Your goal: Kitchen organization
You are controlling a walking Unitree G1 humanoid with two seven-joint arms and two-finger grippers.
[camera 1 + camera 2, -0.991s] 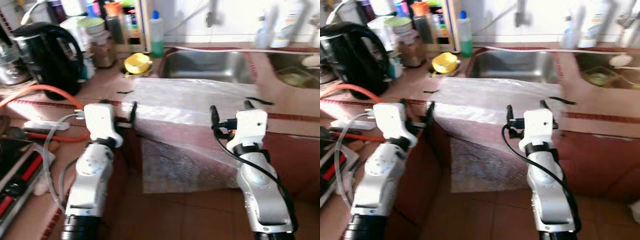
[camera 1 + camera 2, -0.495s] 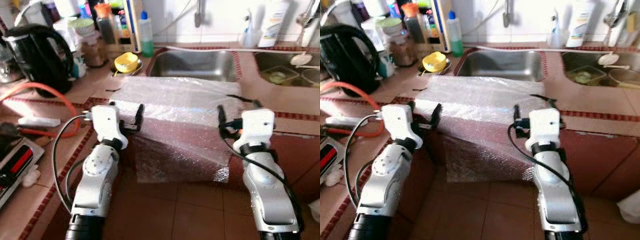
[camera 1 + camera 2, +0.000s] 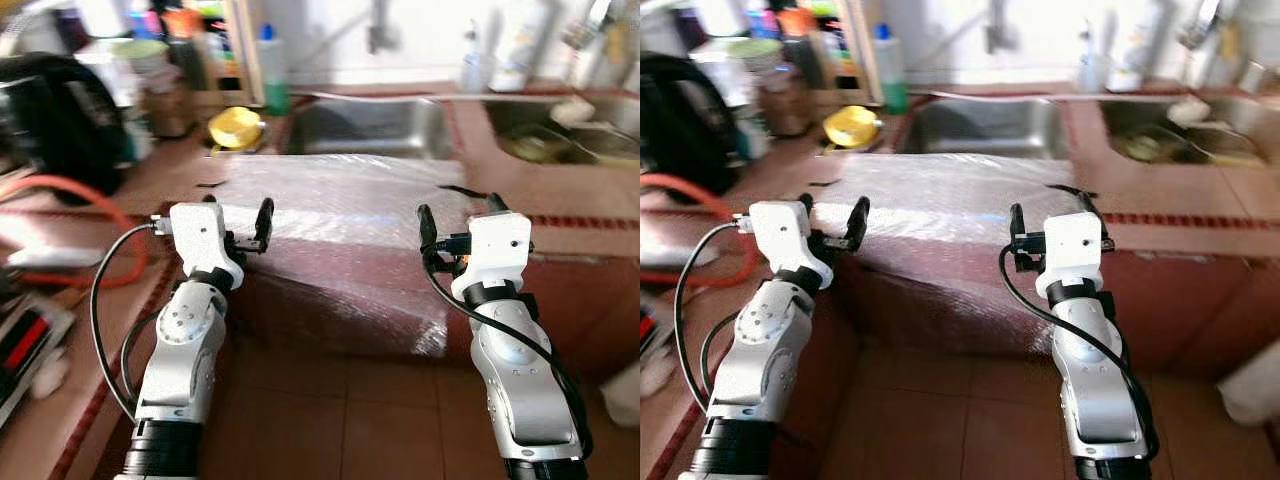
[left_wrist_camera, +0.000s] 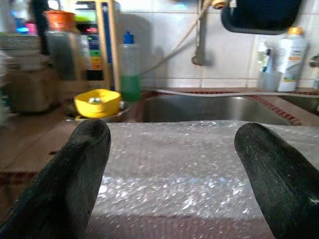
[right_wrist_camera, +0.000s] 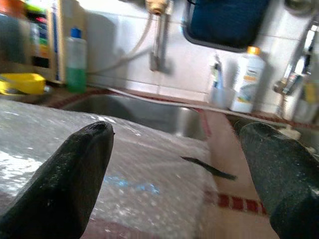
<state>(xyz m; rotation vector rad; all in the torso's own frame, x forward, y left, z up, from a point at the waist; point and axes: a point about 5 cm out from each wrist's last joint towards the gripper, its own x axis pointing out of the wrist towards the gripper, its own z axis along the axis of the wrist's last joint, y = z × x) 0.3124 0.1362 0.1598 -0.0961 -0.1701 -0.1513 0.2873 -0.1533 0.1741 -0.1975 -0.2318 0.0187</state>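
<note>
A clear sheet of bubble wrap [image 3: 350,195] lies on the red tiled counter in front of the sink [image 3: 365,125] and hangs over the counter's front edge. My left gripper [image 3: 238,215] is open at the sheet's left end, level with the counter edge. My right gripper [image 3: 460,215] is open at the sheet's right end. In the left wrist view the bubble wrap [image 4: 174,164] lies between and beyond the fingers [image 4: 75,169]. The right wrist view shows the sheet's right corner [image 5: 149,169] between the spread fingers [image 5: 75,169]. Nothing is held.
A yellow bowl [image 3: 238,127] and a green bottle [image 3: 268,65] stand left of the sink. A black kettle [image 3: 60,110], jars and an orange hose [image 3: 90,200] crowd the left counter. A second basin [image 3: 560,130] holds dishes at the right. Brown floor tiles [image 3: 350,420] lie below.
The camera has shifted and the picture is blurrier. Both grippers stay open at the counter edge. The hanging flap of the sheet looks a little shorter.
</note>
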